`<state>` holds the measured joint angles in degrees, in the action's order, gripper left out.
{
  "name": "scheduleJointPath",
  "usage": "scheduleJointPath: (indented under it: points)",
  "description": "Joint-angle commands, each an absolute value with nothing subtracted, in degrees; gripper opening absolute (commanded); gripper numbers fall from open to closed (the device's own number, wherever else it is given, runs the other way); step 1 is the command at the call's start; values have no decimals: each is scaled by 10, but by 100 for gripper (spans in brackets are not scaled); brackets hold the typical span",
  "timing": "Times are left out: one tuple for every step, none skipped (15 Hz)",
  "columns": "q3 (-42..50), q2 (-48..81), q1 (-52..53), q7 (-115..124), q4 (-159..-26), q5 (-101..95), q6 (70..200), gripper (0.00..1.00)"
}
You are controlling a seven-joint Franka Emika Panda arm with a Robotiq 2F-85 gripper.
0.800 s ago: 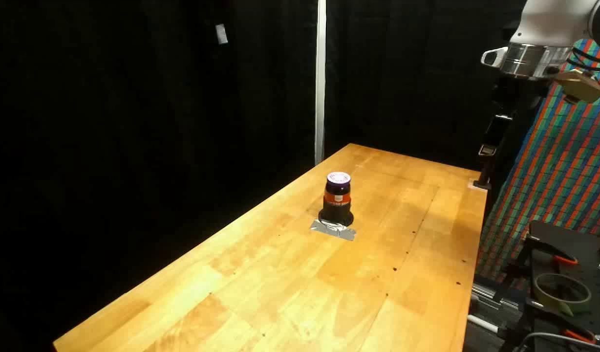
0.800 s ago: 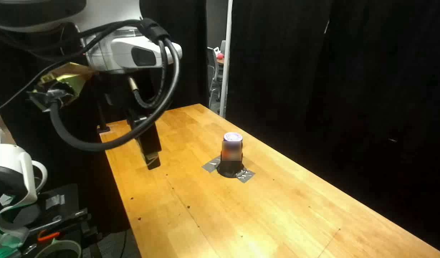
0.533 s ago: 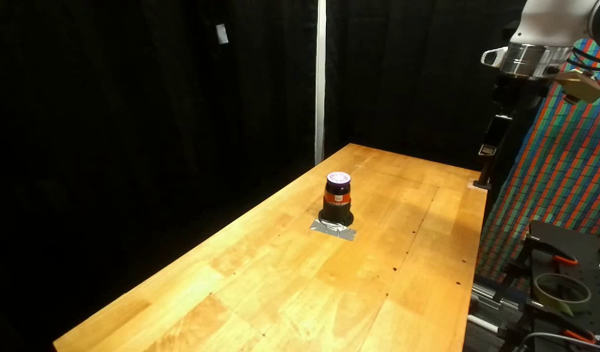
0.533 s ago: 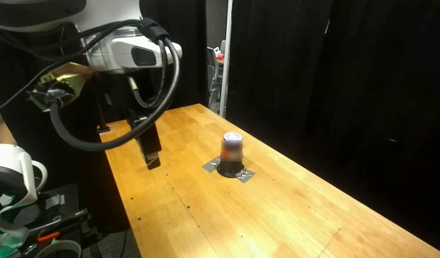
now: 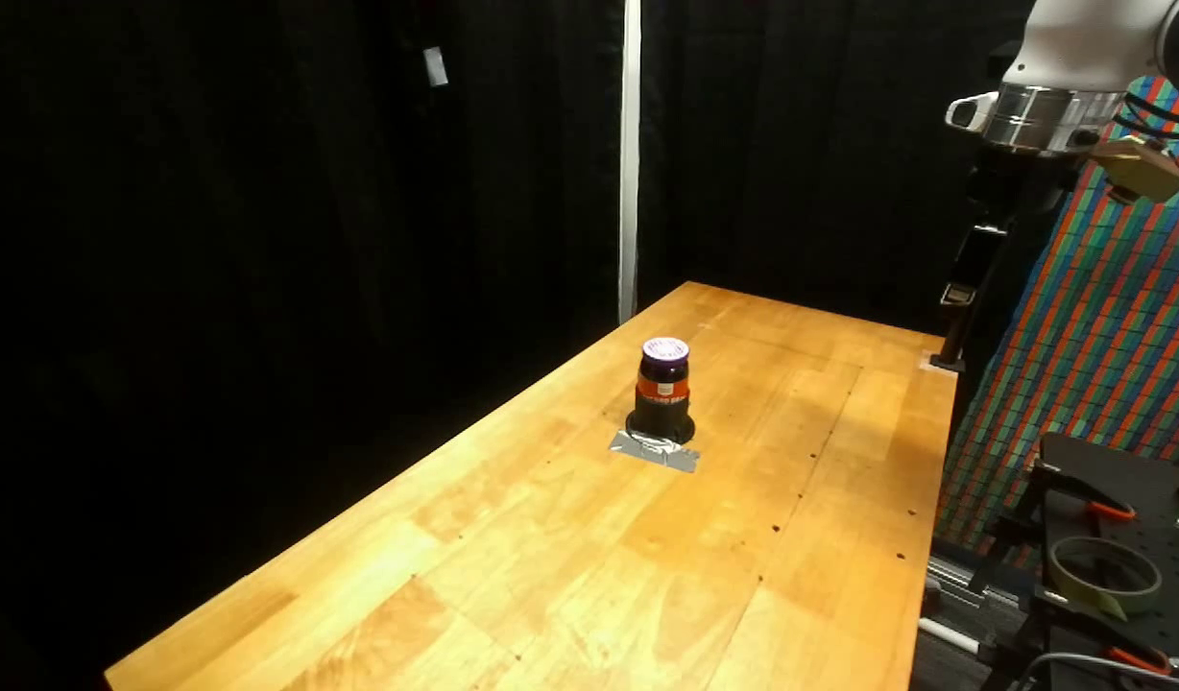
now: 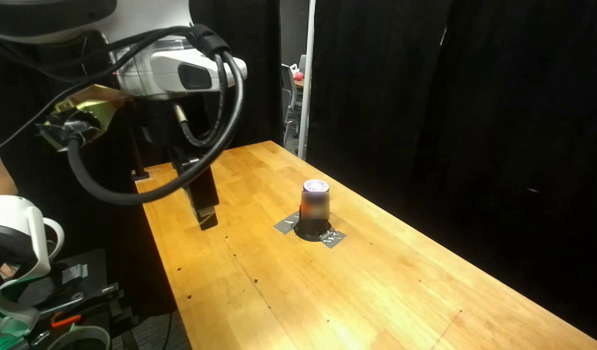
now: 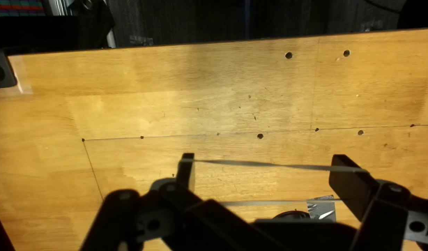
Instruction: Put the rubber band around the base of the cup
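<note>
The gripper is spread, the rubber band stretched around its fingers; the cup stands well apart on the table. If the fingers narrow, the band, partly hidden, may slip.

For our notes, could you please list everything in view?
cup: one, mostly black, on table
rubber band: one, greyish, around robot's fingers
tape strips: at least two, grey, beside cup
table: one, brown, beneath cup
tape roll: one, pale, on shelf
shelf: one, black, beside table
curtains: count unclear, black, behind table
pole: count unclear, whitish, background
checked sheet: one, multicoloured, behind arm
chairs: count unclear, grey, background
gripper: one, black, open above table
arm: one, white, above gripper
</note>
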<state>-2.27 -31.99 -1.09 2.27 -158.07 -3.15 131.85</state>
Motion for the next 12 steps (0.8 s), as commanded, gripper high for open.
scheduleJointPath:
  points:
    - [-21,-320,-9,24,-1580,-33,1317,100]
    - [-21,-320,-9,24,-1580,-33,1317,100]
    - [-21,-320,-9,24,-1580,-33,1317,100]
    - [-21,-320,-9,24,-1580,-33,1317,100]
    - [-21,-320,-9,24,-1580,-33,1317,100]
    - [-25,-300,-5,30,-1562,-29,1328,100]
    - [-28,-280,-1,35,-1547,-24,1341,100]
    - [-33,-256,1,45,-1526,-20,1355,100]
    - [-36,-239,4,50,-1511,-16,1365,100]
    - [-44,-210,8,60,-1487,-16,1381,100]
    - [-49,-189,10,68,-1468,-15,1389,100]
    - [-58,-159,12,79,-1441,-19,1400,100]
